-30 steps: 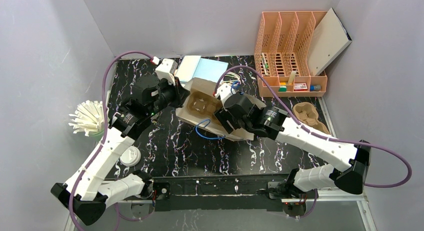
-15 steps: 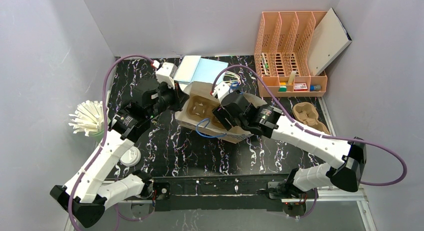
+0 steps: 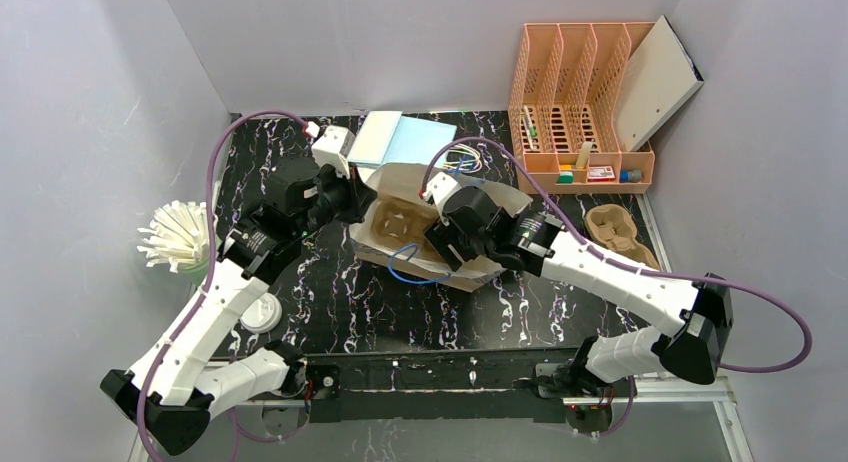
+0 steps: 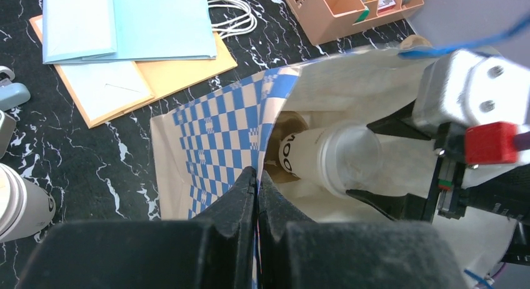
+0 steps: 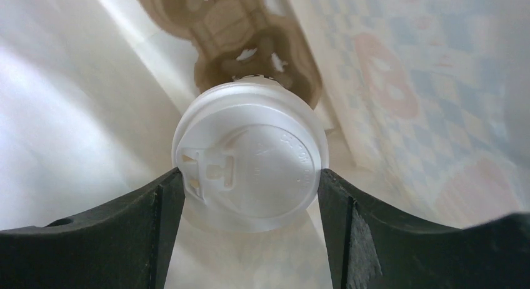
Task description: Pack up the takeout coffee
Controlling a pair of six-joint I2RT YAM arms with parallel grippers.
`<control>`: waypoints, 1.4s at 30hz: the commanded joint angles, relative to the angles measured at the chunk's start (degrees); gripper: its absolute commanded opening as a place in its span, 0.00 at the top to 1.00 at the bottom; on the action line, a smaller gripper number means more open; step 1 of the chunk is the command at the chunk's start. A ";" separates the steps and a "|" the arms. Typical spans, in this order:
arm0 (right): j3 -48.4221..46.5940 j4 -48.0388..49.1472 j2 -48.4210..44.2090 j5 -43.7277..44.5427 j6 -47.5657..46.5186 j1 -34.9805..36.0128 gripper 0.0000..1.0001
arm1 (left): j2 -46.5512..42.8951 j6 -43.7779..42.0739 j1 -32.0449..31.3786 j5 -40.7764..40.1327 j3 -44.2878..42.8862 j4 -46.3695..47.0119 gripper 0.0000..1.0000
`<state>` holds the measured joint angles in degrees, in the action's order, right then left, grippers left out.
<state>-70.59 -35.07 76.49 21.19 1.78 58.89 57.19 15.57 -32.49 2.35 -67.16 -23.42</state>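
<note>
Brown paper with a blue check print forms the bag (image 4: 219, 126), which stands on the bench (image 3: 330, 312) with its mouth open upward. The left end effector (image 4: 256, 176) is pressed together on the bag's rim and holds the mouth up. The right end effector (image 5: 249, 182) reaches inside, its fingers spread wide and pressed on either side of the coffee cup (image 4: 306, 154) just under the white lid (image 5: 250, 157).

The cup is inside the bag. Its long axis runs along the bag's length, with the lid facing the right wrist and the base pointing deeper in, toward the brown cup carrier (image 5: 237, 26) at the bag's bottom. The base looks close to one of the carrier's pockets, but I cannot tell whether it is seated. Judging by this, the next move is a short push along that axis by the right arm.
</note>
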 commanded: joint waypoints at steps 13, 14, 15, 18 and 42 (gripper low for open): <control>2.41 -2.33 -2.12 2.25 -1.15 -0.09 0.75 | -0.32 0.68 -0.12 -1.01 -1.51 3.45 1.00; 2.50 -2.17 -1.98 1.77 -1.16 -0.07 0.75 | -0.32 0.49 -0.12 -0.72 -1.49 3.42 1.00; 2.74 -1.79 -1.81 1.42 -1.17 -0.08 0.75 | -0.32 0.31 -0.12 -0.38 -1.48 3.43 1.00; 3.16 -1.39 -1.15 1.62 -1.29 -0.14 0.75 | -0.49 0.52 -0.12 0.24 -1.10 3.44 1.00; -4.79 -8.38 0.80 -4.40 1.17 -0.14 0.75 | -1.14 1.83 -0.12 8.04 1.07 -4.01 1.00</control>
<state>-73.56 -40.64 77.52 20.43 1.74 58.89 57.12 16.49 -32.49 7.05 -65.49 -23.64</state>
